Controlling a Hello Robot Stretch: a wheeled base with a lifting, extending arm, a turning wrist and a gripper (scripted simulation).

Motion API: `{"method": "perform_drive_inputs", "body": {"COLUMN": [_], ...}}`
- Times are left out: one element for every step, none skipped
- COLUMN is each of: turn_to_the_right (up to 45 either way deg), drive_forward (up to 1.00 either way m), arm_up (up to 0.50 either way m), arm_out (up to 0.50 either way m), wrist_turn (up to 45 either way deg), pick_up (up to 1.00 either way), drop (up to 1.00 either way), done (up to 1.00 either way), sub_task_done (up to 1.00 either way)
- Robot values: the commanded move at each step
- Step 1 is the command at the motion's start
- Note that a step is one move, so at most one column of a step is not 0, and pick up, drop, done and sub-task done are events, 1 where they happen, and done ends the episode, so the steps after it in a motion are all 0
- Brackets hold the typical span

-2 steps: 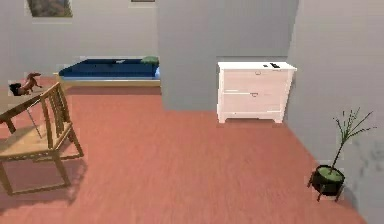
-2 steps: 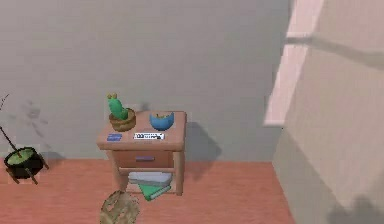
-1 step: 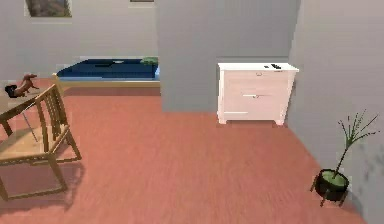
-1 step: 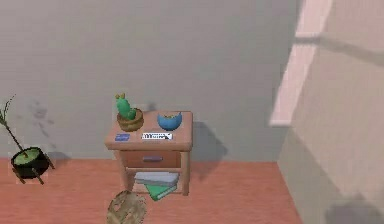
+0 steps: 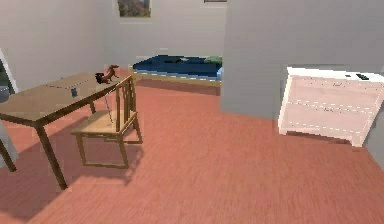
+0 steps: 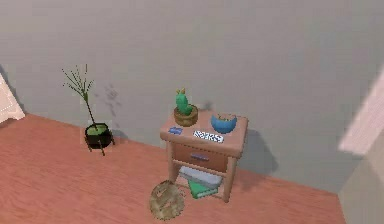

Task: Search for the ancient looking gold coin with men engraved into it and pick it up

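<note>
Where forward view has table point(image 5: 42, 104), arm side has nightstand point(image 6: 205, 154).

A round disc point(image 6: 168, 200) of mottled olive-gold and brown shows in the arm side view, low and just left of the middle. It rests on the reddish wooden floor point(image 6: 60, 170), just beside the front left corner of a small wooden nightstand point(image 6: 205, 152), touching it or nearly so. Its face is patchy, with darker and lighter blotches. Any engraving is too small to tell, so whether this is the coin is unsure. Whether it lies flat or stands on edge cannot be told.
</note>
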Motion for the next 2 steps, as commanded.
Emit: {"method": "perform_drive_inputs", "body": {"turn_to_the_right": [0.0, 0.0], "drive_forward": [0.0, 0.0], "arm_up": [0.1, 0.0], "arm_out": [0.0, 0.5], "wrist_turn": [0.0, 0.0], "pick_up": [0.0, 0.0], "drop": [0.0, 0.0], "done": [0.0, 0.0], "sub_task_done": [0.0, 0.0]}}
